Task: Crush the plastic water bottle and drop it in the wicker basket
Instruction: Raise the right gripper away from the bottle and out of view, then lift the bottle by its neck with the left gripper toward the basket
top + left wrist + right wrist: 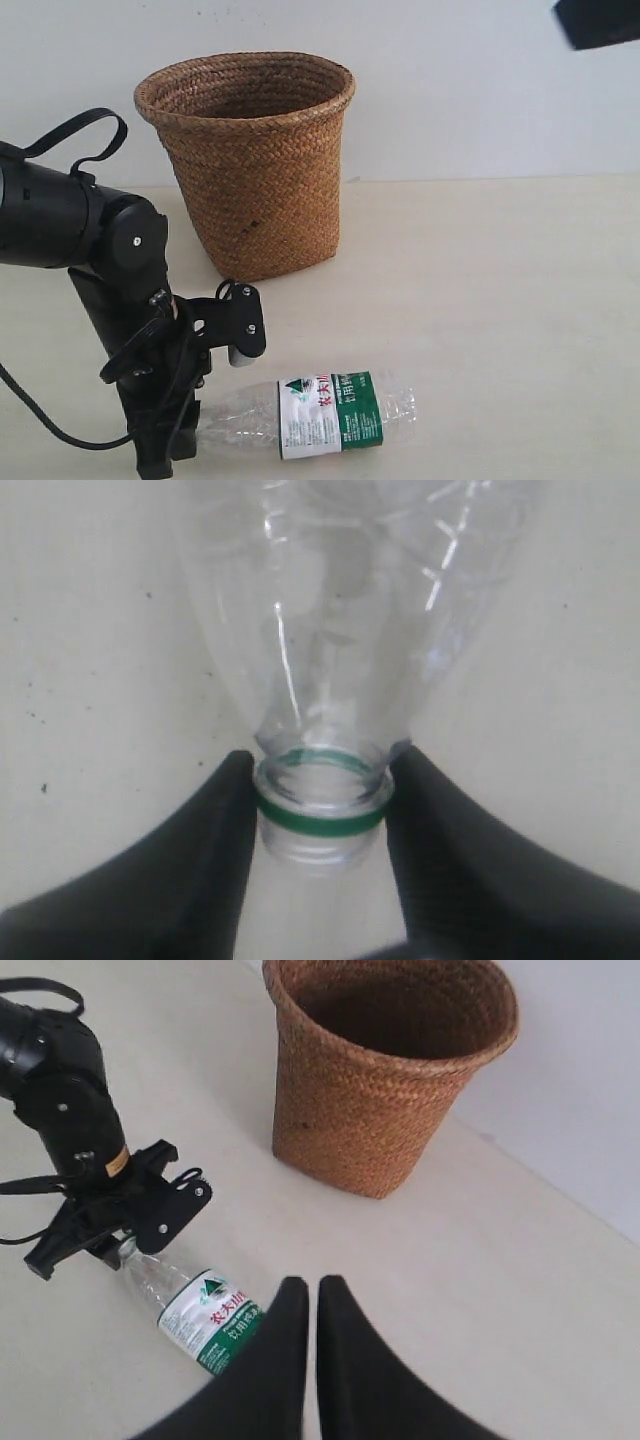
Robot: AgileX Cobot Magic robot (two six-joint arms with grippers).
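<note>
The left gripper (pixel 320 785) is clamping the neck of the plastic water bottle (pixel 330 412), which is lying flat with its long axis running straight ahead of it, while the right gripper (pixel 312 1305), fingers together, is hovering well apart.

I find all three views brightly and evenly lit by diffuse light, with only faint, soft shadows, white glints streaking the plastic water bottle (pixel 340 610) close up, and the black fingers (pixel 180 880) of my left gripper (pixel 322 770) featureless and slightly out of focus.
</note>
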